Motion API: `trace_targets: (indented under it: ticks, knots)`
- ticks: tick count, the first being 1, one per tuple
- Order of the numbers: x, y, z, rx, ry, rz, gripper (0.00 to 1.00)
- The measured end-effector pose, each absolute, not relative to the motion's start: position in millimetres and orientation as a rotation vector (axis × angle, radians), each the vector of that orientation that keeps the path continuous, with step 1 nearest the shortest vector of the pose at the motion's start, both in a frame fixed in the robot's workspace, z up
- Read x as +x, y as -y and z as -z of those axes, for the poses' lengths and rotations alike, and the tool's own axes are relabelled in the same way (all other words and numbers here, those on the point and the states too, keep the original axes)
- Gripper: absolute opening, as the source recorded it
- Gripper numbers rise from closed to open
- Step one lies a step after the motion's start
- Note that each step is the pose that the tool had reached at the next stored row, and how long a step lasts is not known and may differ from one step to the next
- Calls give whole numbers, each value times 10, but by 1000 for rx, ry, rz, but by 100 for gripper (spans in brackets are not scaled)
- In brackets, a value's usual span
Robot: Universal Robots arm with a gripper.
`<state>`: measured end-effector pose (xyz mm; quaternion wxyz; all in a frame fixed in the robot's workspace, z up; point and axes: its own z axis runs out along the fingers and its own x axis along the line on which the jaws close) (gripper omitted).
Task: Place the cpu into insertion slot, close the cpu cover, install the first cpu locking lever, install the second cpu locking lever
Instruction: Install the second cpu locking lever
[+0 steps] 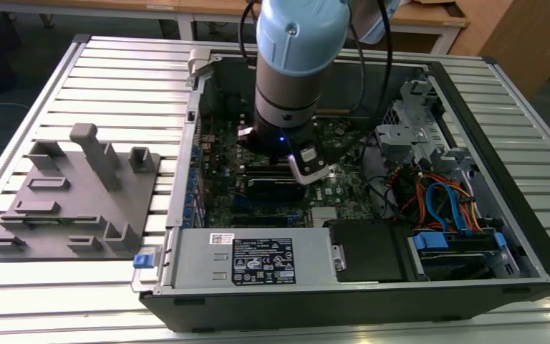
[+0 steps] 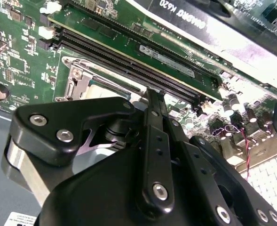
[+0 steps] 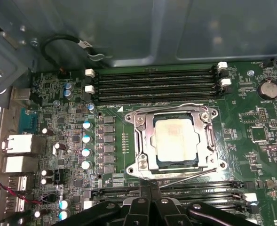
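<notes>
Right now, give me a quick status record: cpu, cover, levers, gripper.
cpu: seated in the insertion slot, metal top showing
cpu cover: down, framing the chip
levers: one thin wire lever lies along the socket edge nearest the gripper; whether it is latched, cannot tell
gripper: beside that socket edge, holding nothing visible

The circuit board [image 3: 185, 61] is green with tiny silver and black bits. The cpu [image 3: 177, 139] has a pale silver-grey top. The cpu cover [image 3: 145, 141] is shiny silver. The memory slots [image 3: 154, 84] are black with white clips. The arm [image 1: 294, 50] is light blue and grey. The table [image 1: 112, 79] is striped silver.
</notes>
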<state>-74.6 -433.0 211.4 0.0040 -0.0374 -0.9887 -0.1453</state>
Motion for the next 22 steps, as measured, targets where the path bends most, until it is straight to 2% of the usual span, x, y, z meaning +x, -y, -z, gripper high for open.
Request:
trace_targets:
  ticks: [8,22]
  knots:
    - [-778,4330,-2053,-117,3096,469,10]
    - [-822,4329,-1977,-117,3084,534,10]
